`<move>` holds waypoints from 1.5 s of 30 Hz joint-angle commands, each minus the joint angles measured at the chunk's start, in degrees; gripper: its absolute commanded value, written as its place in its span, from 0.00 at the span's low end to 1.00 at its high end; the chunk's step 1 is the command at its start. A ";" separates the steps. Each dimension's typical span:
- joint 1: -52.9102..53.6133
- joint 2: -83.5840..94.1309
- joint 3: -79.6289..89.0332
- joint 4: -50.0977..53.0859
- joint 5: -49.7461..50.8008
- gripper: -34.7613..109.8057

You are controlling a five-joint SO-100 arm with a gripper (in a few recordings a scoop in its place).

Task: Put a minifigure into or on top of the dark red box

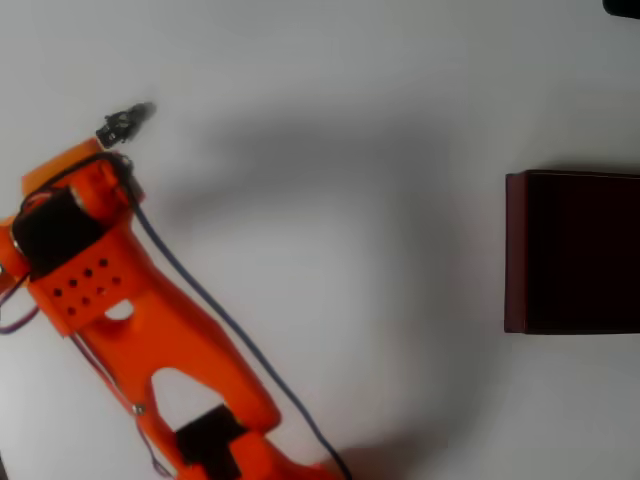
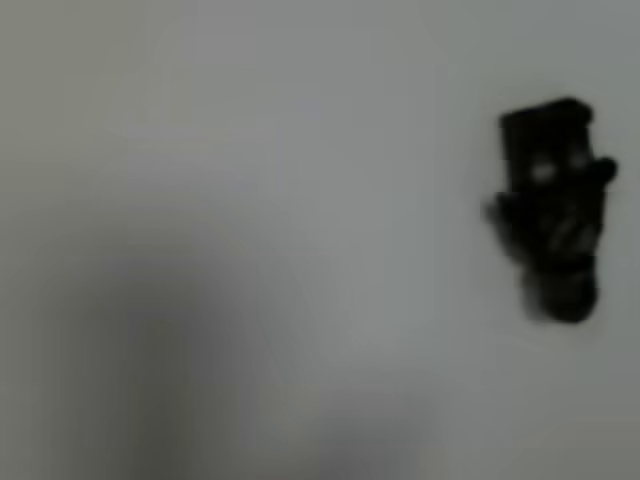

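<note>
Pincer: orange plastic arm's tip hidden, jaw state can't tell. Tiny dark grey-black toy minifigure point(image 1: 125, 123) lies on white table point(image 1: 350, 80), far left; dark red rectangular box point(image 1: 515, 250) well apart, right. Advice: centre over figure before descending.

Your box point(image 1: 520, 250): right side cut by overhead frame edge | minifigure point(image 2: 553, 223): blurred in wrist view, details unreadable; tiny overhead | your gripper fingers hidden under arm point(image 1: 130, 300), state unreadable
</note>
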 commanded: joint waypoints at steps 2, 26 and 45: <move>0.26 -5.71 -16.70 3.69 -0.70 0.37; 6.06 -22.59 -31.29 -0.26 -14.77 0.38; 6.15 -26.10 -25.66 -11.34 -18.11 0.38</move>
